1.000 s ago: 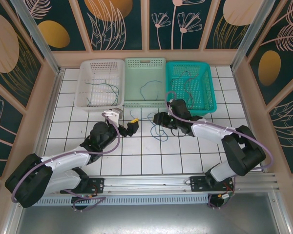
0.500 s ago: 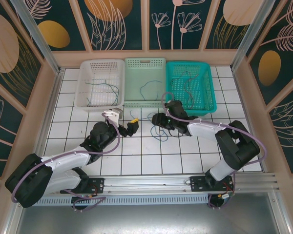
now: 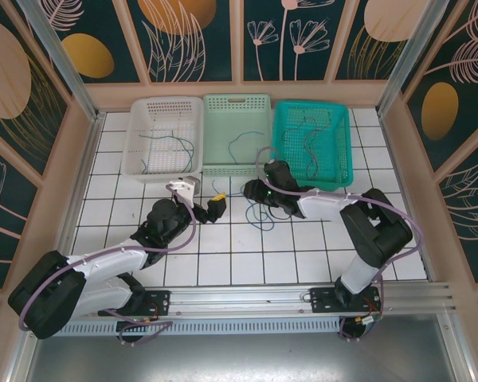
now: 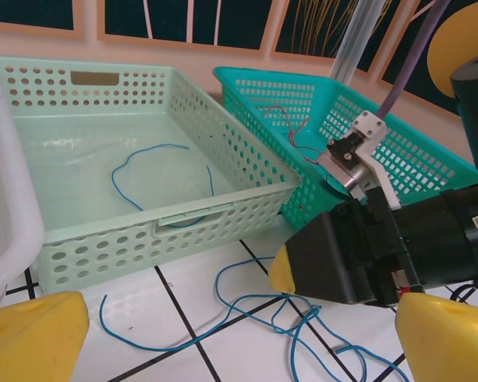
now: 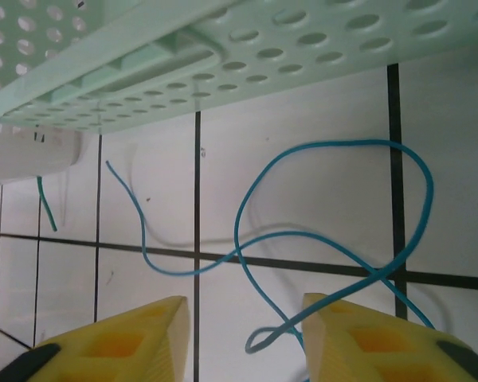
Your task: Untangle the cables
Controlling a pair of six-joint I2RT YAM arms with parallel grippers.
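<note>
Within floral wall panels [image 3: 191, 32], your white-tiled table [image 3: 223, 263] bore a mint basket [image 3: 236, 169], blue cables [image 5: 350, 143] tangled on the tiles just before it, your left gripper [image 4: 239, 338] gaping empty and your right gripper [image 5: 243, 338] half-open astride one strand, not clamping it.

I've got, side by side across the upper middle, left basket [image 3: 161, 168], middle basket [image 3: 236, 169], right basket [image 3: 345, 148]; cables [image 3: 260, 216] lie on the tiled table [image 3: 223, 256] just below the middle one; right gripper [image 3: 249, 191] over them, left gripper [image 3: 218, 205] at frame-left of it.
</note>
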